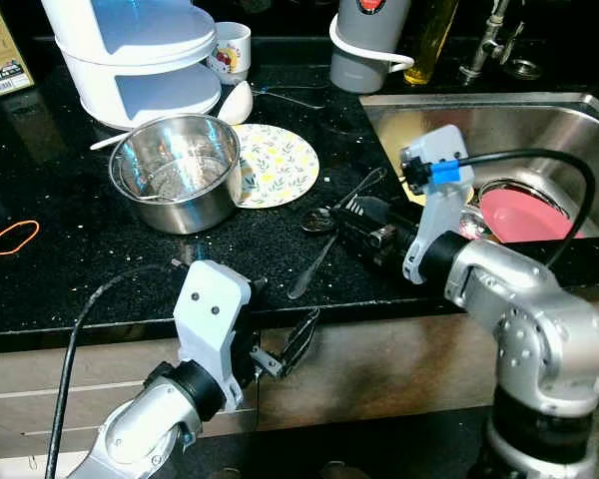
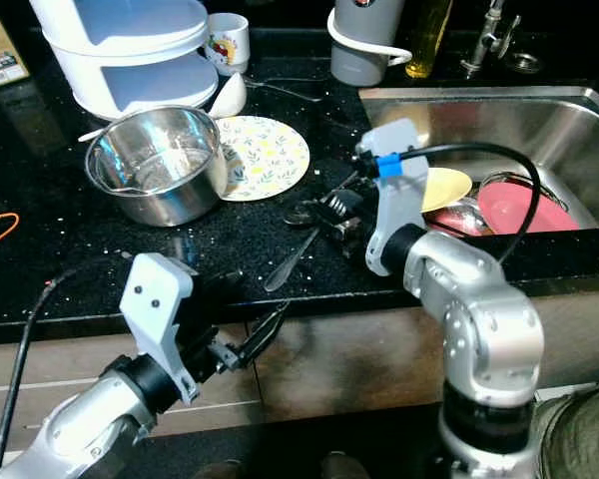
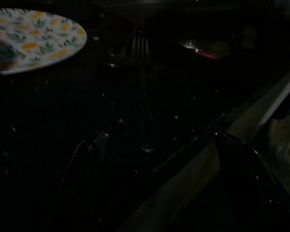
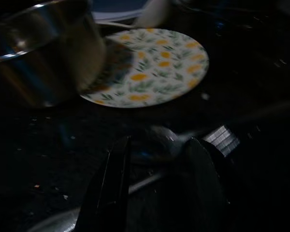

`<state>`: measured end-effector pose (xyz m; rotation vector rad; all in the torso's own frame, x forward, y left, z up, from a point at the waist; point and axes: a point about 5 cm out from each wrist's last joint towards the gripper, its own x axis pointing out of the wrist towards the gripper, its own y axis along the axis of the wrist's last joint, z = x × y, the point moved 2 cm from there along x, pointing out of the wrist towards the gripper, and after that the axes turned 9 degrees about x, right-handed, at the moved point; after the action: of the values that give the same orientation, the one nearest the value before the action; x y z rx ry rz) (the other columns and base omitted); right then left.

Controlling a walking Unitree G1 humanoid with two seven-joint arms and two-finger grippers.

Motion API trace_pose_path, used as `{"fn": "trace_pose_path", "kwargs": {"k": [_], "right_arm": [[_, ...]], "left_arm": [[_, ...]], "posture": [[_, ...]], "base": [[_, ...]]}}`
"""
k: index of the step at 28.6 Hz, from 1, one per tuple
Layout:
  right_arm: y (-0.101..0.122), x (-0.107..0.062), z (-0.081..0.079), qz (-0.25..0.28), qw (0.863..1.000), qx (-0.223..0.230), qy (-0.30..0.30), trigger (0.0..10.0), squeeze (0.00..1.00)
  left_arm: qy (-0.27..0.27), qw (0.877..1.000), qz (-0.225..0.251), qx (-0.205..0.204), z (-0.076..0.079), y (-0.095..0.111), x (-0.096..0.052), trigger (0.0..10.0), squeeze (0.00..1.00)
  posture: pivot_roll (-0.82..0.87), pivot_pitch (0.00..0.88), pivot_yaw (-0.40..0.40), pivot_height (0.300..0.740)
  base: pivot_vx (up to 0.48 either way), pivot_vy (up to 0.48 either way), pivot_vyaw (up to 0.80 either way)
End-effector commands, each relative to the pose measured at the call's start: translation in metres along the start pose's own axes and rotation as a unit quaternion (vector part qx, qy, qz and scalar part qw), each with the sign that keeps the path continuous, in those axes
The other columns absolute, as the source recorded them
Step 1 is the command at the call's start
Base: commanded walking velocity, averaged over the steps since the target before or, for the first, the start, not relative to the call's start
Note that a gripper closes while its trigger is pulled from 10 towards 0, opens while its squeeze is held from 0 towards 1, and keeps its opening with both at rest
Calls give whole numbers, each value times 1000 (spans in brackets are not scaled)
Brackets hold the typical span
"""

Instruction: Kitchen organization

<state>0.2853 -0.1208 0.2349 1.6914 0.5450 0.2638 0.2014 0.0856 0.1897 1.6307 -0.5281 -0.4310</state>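
Item: loose cutlery on the black counter, pick-up step, not yet grasped. My right gripper (image 4: 152, 186) sat low over the spoon (image 4: 157, 144), its fingers narrowly parted with the bowl of the spoon just ahead of the tips and the flowered plate (image 4: 150, 67) and steel pot (image 1: 177, 170) farther beyond; my left gripper (image 1: 285, 351) hung open at the counter edge, the fork (image 3: 141, 87) lying ahead of it. Next, I judged, the right fingers needed to drop around the spoon and close before carrying it toward the sink (image 1: 539, 120).
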Motion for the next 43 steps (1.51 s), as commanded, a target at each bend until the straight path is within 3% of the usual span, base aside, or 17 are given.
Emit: {"fn": "trace_pose_path", "kwargs": {"k": [1,3,7,17,19,22,27,35,43], "right_arm": [[0,-6,2,4,1000,-5,-29,10000,0],[-1,-8,2,5,999,-6,-40,10000,0],[-6,-12,0,-42,997,7,-71,10000,0],[-14,-10,-14,-80,995,20,-51,10000,0],[-15,-8,-16,-86,995,23,-50,10000,0],[-20,-2,-19,-100,993,29,-51,10000,0],[-23,4,-24,-104,993,34,-45,10000,0],[-35,12,-26,-128,990,26,-58,10000,0],[-40,17,-33,-133,988,52,-58,10000,4]], "left_arm": [[5,1000,-2,2,-2,-2,1,10000,0],[6,1000,-1,3,-2,-1,1,10000,0],[10,1000,3,6,-4,-1,2,10000,0],[31,999,10,15,-9,3,4,10000,0],[42,999,12,20,-13,5,4,10000,0],[95,994,25,36,-31,12,4,10000,0],[126,990,37,42,-41,19,3,10000,0],[131,989,43,45,-42,24,2,10000,0],[130,990,46,41,-40,25,4,10000,0]], "posture": [[9,75,-58,732],[8,75,-58,732],[0,77,-53,732],[3,83,-55,732],[6,82,-58,732],[12,83,-63,732],[20,82,-66,732],[29,84,-74,732],[37,86,-83,732]], "base": [[0,0,0],[0,0,0],[0,0,0],[0,0,0],[0,0,0],[0,0,0],[0,0,0],[0,0,0],[0,0,0]]}}
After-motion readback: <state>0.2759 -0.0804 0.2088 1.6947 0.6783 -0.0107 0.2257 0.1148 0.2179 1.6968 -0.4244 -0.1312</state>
